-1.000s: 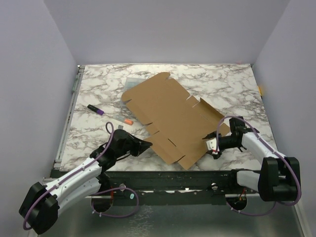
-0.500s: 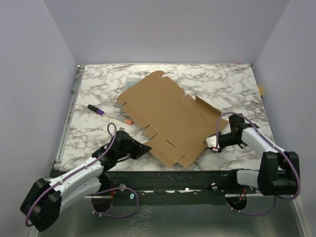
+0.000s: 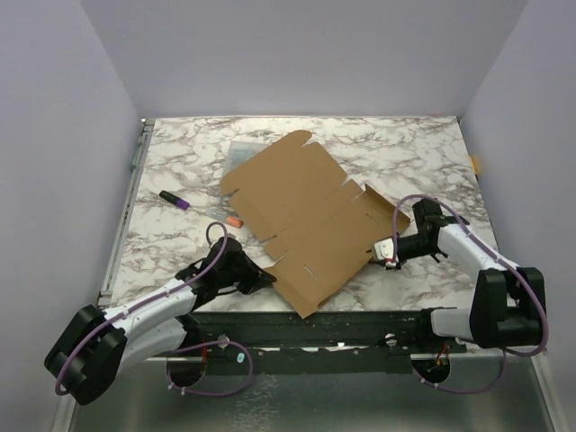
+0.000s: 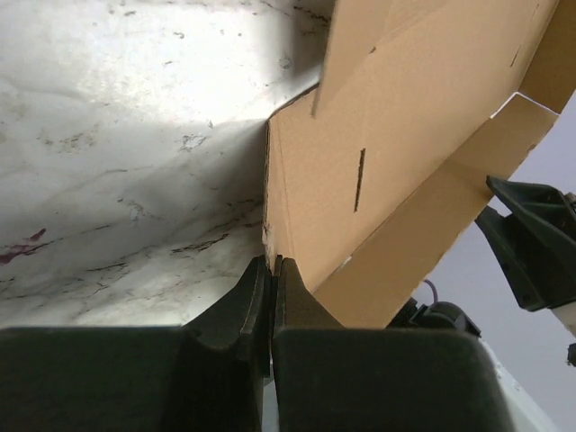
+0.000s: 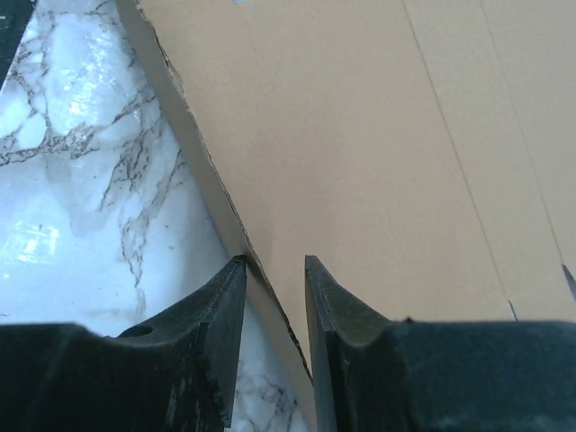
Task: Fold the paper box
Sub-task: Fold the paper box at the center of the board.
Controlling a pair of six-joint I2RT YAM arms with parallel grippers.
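The paper box (image 3: 301, 211) is a flat brown cardboard sheet with flaps and slits, lying at an angle across the middle of the marble table (image 3: 405, 153). My left gripper (image 3: 268, 277) is shut on its near left edge; in the left wrist view the fingertips (image 4: 256, 274) pinch the cardboard (image 4: 360, 180) where it lifts off the table. My right gripper (image 3: 388, 256) is part open around the right flap. In the right wrist view the flap's turned edge (image 5: 216, 198) runs slantwise between the jaws of the right gripper (image 5: 274, 265).
A purple marker (image 3: 175, 200) and an orange-tipped marker (image 3: 233, 220) lie left of the sheet. A clear plastic case (image 3: 243, 148) sits at the back, partly under the cardboard. The table's front rail (image 3: 360, 319) is just below the sheet's near corner.
The right jaws have narrowed around the right flap. The sheet has swung, its near corner moving left toward the front rail. The left arm has followed to the right, still pinching the edge.
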